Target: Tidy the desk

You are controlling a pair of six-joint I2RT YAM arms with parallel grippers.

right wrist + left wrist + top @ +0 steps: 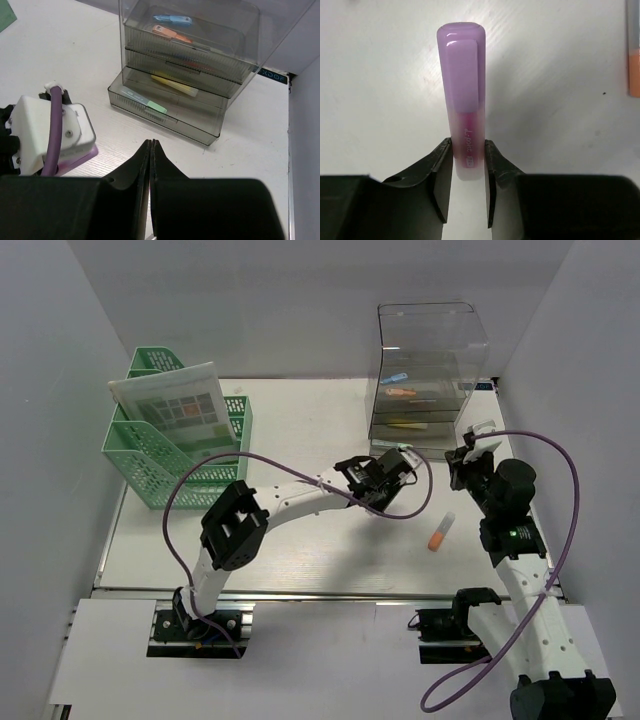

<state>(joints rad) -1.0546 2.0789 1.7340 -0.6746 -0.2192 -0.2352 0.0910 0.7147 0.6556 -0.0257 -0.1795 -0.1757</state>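
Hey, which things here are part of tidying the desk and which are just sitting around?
In the job: desk, purple highlighter in the left gripper, loose orange marker, clear drawer unit.
Lying about: green file baskets with a printed sheet; right gripper, shut, empty.

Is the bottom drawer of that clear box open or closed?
Open. In the right wrist view the bottom drawer juts out past the drawers above, a green-tipped pen lying inside.

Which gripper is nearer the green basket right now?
Left. The left gripper, shut on the purple highlighter, sits right of the green basket; the right gripper is farther right, in front of the clear drawer unit.
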